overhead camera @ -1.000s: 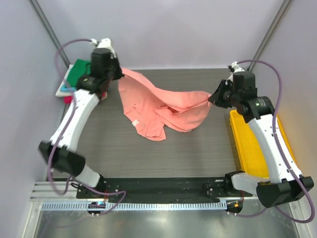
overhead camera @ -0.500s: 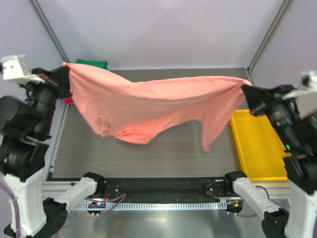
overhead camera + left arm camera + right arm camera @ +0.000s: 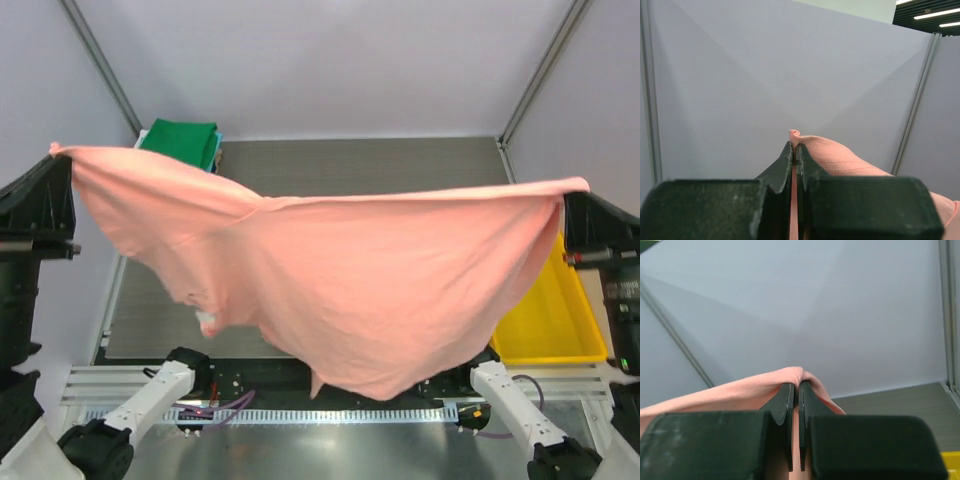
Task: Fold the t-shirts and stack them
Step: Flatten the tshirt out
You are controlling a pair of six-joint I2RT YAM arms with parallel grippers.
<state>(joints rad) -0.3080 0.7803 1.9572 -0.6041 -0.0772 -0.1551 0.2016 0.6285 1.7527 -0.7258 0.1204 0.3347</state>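
Salmon-pink t-shirt (image 3: 350, 290) stretched above the tabletop (image 3: 380, 165).
Corners are clenched by left tool (image 3: 58, 165) and right tool (image 3: 575, 195); the inside of the yellow bin (image 3: 560, 335), partly covered at right, is seen from above.

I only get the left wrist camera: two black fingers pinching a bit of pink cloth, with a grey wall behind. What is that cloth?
Observer: It is a pink t-shirt, and the top camera shows it spread wide in the air above the table.
Operator: What holds the other end?
Observer: The right gripper is shut on the opposite corner, just as the left gripper is on yours.
Operator: Is anything else down there?
Observer: A folded green shirt lies by the table's far left corner, and a yellow bin sits along the right side.
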